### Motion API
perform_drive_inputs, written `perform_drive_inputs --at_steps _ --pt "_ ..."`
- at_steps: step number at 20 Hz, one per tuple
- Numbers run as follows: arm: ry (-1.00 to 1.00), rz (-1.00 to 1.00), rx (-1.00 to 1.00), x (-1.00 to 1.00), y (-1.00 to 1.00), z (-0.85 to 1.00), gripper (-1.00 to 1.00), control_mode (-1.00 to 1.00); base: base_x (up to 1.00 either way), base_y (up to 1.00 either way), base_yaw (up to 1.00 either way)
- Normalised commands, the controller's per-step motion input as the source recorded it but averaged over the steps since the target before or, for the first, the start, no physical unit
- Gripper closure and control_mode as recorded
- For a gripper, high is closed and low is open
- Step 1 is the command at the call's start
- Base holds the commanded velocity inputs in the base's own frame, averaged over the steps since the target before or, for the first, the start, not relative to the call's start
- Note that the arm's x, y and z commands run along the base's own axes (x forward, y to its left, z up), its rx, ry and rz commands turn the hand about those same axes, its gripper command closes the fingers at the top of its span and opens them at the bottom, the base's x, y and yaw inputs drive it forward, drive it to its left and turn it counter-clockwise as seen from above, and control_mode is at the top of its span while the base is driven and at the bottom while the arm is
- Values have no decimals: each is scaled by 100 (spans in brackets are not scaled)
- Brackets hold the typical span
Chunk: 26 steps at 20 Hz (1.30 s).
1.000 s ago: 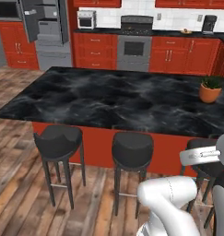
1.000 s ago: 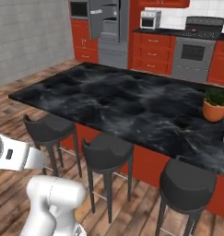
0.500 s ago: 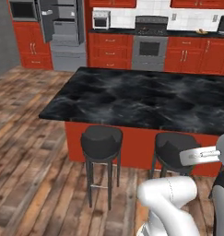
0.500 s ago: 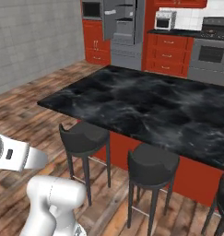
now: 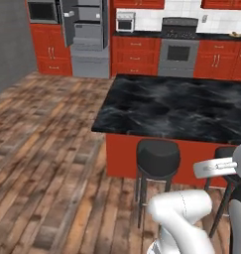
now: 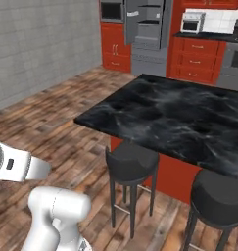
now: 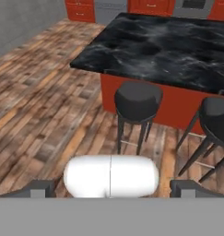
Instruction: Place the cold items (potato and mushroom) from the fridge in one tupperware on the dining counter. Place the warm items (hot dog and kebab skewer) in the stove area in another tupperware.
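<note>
- Claw (image 7: 111, 186): 2 dark fingertips (image 7: 39, 188) at the bottom corners of the hand view, set wide apart, nothing between them; aimed down over the wood floor (image 5: 47, 163) toward the stools.
- Dining surface (image 5: 176, 106): black marbled top on a red island base, bare across the part in view; no tupperware, potato, mushroom, hot dog or kebab skewer discernible on it.
- Stool, near (image 5: 158, 158): round black seat on dark legs, tucked against the red side of the island, just beyond the arm; also in the right base view (image 6: 132, 163) and the hand view (image 7: 138, 99).
- Stool, second (image 6: 219, 198): same type, beside the first along the island's long edge; partly cut off at the right of the hand view.
- Fridge (image 5: 86, 37): grey, against the far wall, upper doors standing open; contents too small to tell, so potato and mushroom not locatable.
- Stove (image 5: 179, 47): grey oven front set between red cabinets (image 5: 137, 54) on the far wall, right of the fridge; items on the cooktop too small to tell.
- Toaster oven: small white unit on the back counter, between fridge and stove.
- Built-in microwave (image 5: 41, 11): dark panel in the tall red cabinet left of the fridge.
- Wall (image 6: 42, 44): grey tiled, along the left side of the room.
</note>
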Motion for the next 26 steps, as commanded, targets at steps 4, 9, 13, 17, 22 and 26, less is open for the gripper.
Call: perform_drive_inputs --at_steps 4,9,13,17,22,26 --pt "0 0 0 0 0 0 -100 100 40 100 -1" --pt "0 0 0 0 0 0 -100 100 61 100 -6" --pt "0 0 0 0 0 0 -100 100 82 100 -16" --pt "0 0 0 0 0 0 -100 100 84 100 -19" --pt "0 0 0 0 0 0 -100 100 83 94 -21" --pt "0 0 0 0 0 0 -100 100 86 45 -25"
